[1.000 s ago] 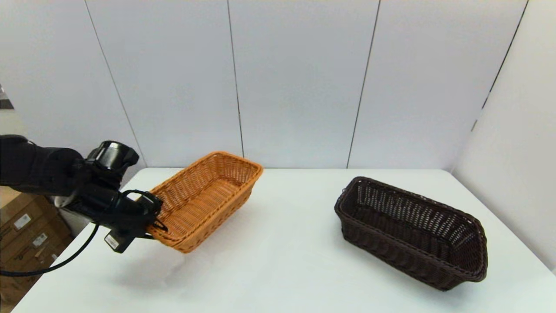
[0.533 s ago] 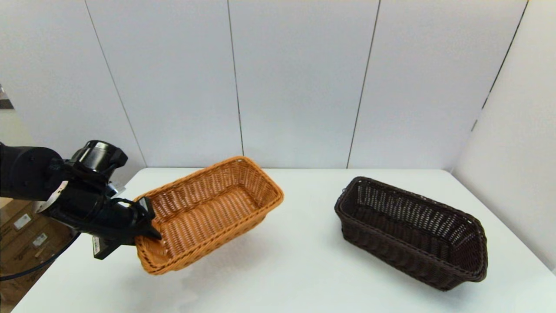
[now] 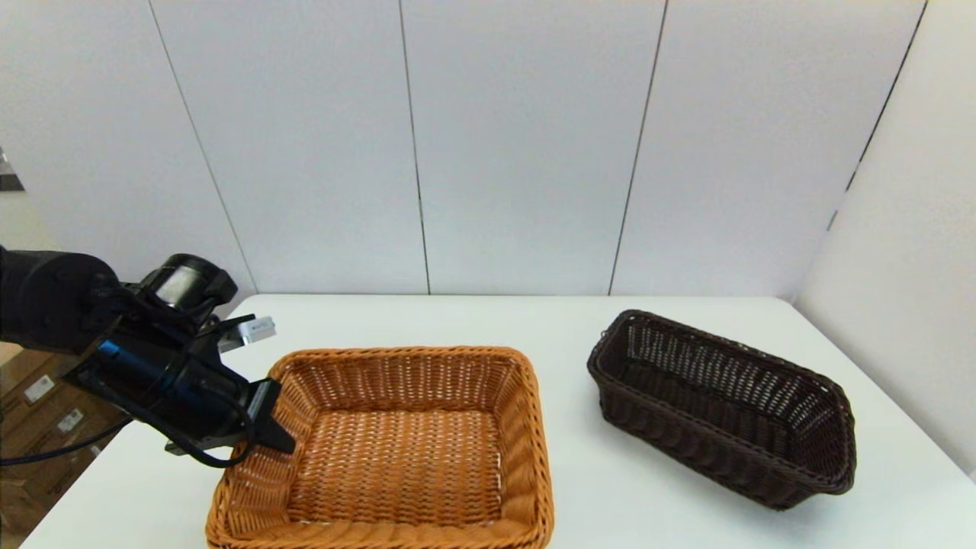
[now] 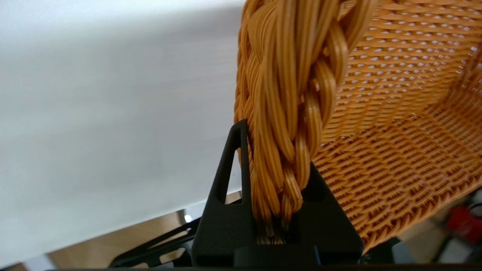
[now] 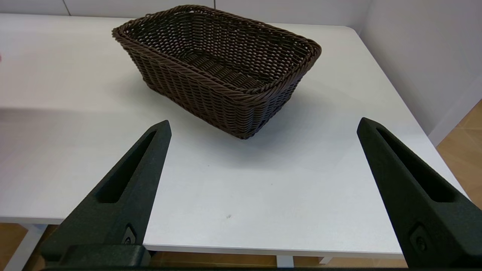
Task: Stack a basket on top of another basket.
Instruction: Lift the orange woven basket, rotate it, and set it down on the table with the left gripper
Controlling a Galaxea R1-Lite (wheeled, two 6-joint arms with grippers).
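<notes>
— So, where is the dark brown basket (image 3: 720, 408)?

— On the right half of the white table (image 3: 579, 488), standing on its base, open side up, its long axis slanted so one end points toward the back and the other toward the near right corner. In the right wrist view it (image 5: 218, 67) sits beyond the right gripper (image 5: 263, 126), well apart from the fingertips.

— And that gripper's jaws?

— Spread wide, with only bare tabletop between them. It hangs off the table's near edge; the arm itself does not show in the head view.

— The orange basket (image 3: 389, 450)?

— On the left near part of the table, open side up, its long sides running left to right; whether its base rests on the surface I cannot tell. A clear strip of table separates it from the dark one.

— Who holds it?

— The left gripper (image 3: 267, 419), at the basket's left short end. The left wrist view shows the braided rim (image 4: 286, 113) running straight down into the closed jaws, one finger (image 4: 229, 180) outside the wall and the other inside.
</notes>
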